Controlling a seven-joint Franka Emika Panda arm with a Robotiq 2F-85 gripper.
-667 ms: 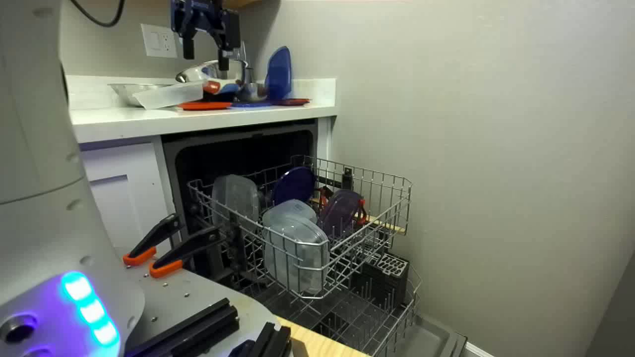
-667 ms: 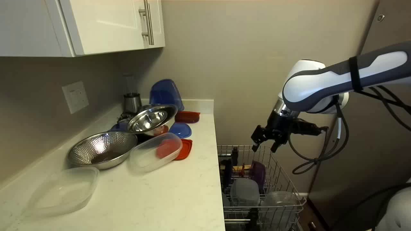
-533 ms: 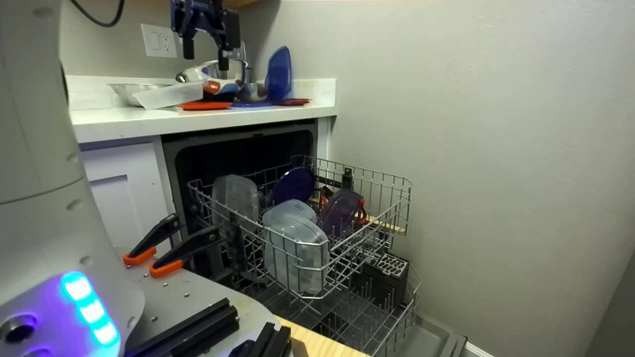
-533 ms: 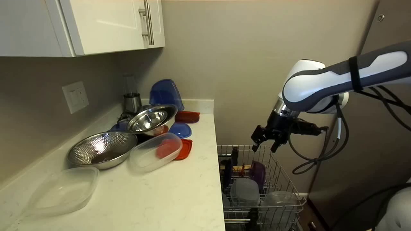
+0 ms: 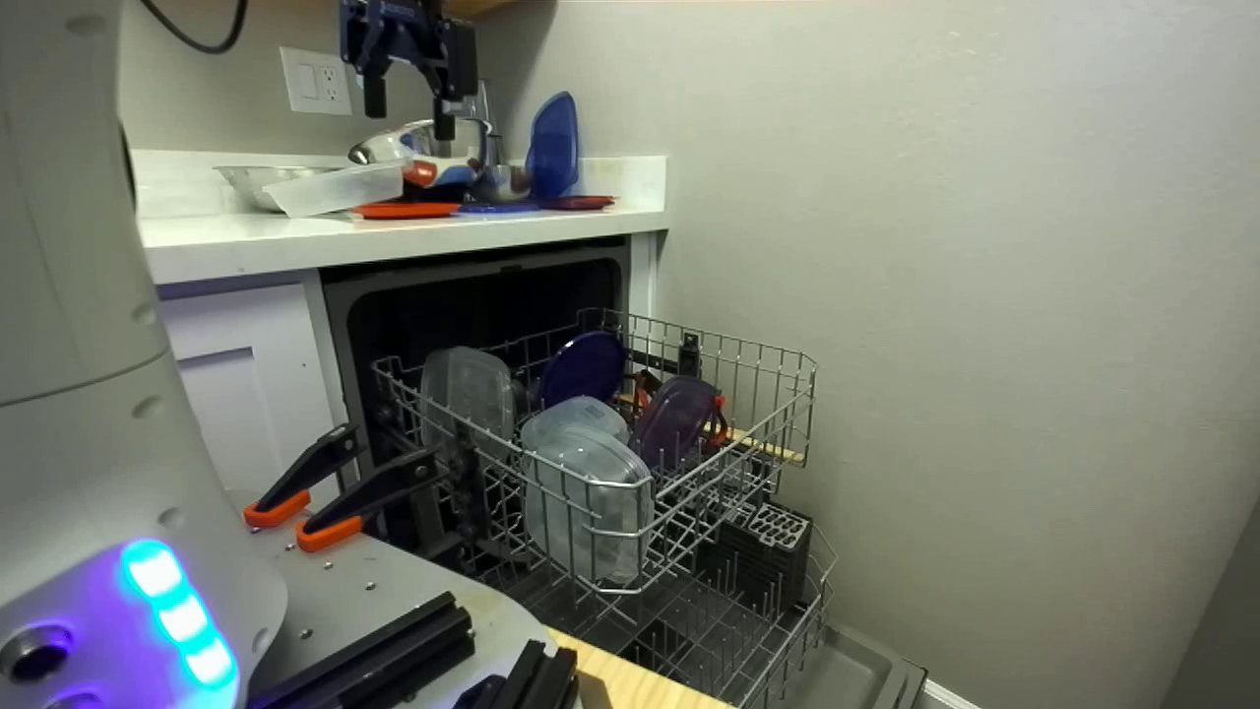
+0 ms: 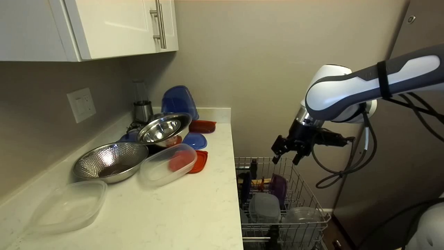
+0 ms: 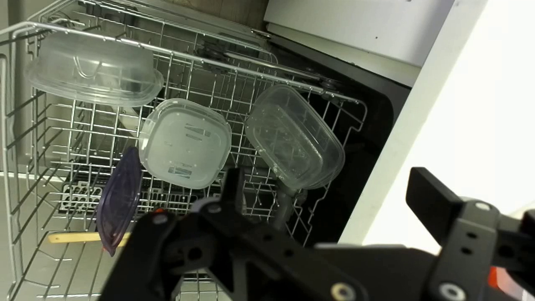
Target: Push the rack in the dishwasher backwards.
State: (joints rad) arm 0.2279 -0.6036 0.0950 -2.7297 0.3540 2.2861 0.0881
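Note:
The rack is a silver wire rack, pulled out from the dishwasher with its inner end near the dark opening. It also shows in an exterior view beyond the counter edge and in the wrist view. It holds clear containers, a blue lid and a purple container. My gripper is open and empty, with its fingers wide apart. It is above the rack, apart from it, as an exterior view and the wrist view show.
A lower rack with a cutlery basket is out above the lowered door. A white counter holds steel bowls, clear containers and lids. A wall stands beside the rack. Orange-tipped clamps sit at the robot base.

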